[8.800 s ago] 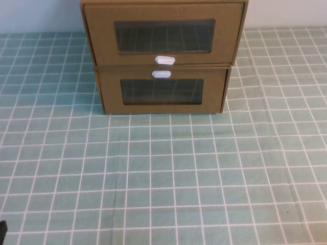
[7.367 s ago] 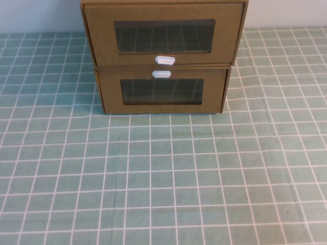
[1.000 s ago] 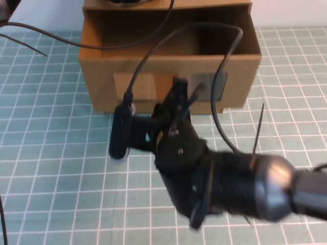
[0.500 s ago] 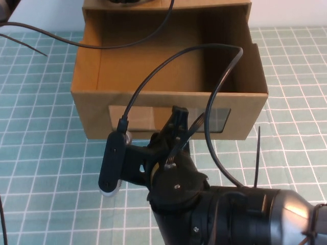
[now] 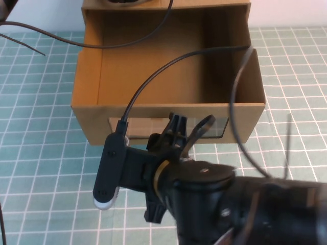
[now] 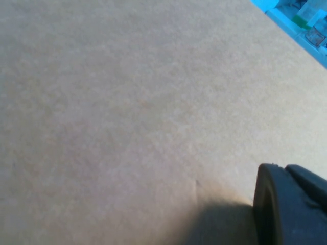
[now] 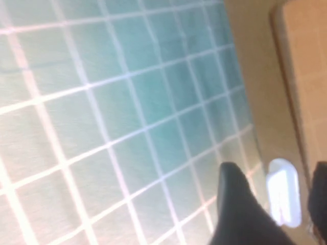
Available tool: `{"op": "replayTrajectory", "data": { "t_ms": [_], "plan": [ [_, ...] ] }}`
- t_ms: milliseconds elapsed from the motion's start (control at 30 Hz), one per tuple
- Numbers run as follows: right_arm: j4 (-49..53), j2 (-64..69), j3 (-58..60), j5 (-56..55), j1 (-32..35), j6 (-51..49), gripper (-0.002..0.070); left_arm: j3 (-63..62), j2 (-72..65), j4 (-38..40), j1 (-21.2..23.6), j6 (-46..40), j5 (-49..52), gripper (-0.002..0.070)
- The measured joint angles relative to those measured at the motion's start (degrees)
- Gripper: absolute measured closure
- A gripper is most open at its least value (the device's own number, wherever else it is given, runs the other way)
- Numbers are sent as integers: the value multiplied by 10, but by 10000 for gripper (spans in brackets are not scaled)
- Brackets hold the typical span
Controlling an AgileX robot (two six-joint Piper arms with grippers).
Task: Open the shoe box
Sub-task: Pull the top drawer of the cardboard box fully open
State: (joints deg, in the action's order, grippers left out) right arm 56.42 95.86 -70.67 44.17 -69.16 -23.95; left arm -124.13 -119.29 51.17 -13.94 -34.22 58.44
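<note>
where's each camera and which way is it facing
High: raised on robot's side, looking down at the open shoe box on checked cloth; right gripper, open, at drawer front.
Left wrist: close to plain cardboard; edge of left gripper shows.
Right wrist: faces cloth and white handle between its fingers.
Shared: cloth, high and right wrist.

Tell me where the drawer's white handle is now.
In the right wrist view the white handle sits on the drawer front, between the fingers of the open right tool; the left tool is at the box top.
</note>
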Motion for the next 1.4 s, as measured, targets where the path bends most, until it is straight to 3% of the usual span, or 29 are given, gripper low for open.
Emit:
{"op": "replayTrajectory", "data": {
  "t_ms": [300, 533, 633, 800, 900, 1100, 1267, 1400],
  "plan": [
    [-144, -114, 0, -41, -1, 110, 388, -13, 60, -52, 2, 3, 53, 680],
    [-197, -222, 0, -57, -1, 130, 397, -51, 164, -73, 2, 8, 102, 680],
    [-202, -269, 0, -46, -1, 130, 442, -52, 207, -85, 2, 16, 129, 680],
    [-208, -352, 0, 7, -1, 130, 609, -35, 295, -90, 2, 33, 138, 680],
    [-204, -399, 0, 75, -1, 132, 665, -5, 360, -106, 2, 34, 141, 680],
    [-178, -483, 9, 184, -1, 171, 686, 145, 514, -159, 2, 34, 142, 680],
    [-157, -594, 85, 175, -1, 168, 687, 366, 635, -178, 2, 37, 141, 680],
    [-142, -694, 186, 130, -1, 99, 688, 554, 745, -178, 2, 37, 71, 680]
  ]
}}
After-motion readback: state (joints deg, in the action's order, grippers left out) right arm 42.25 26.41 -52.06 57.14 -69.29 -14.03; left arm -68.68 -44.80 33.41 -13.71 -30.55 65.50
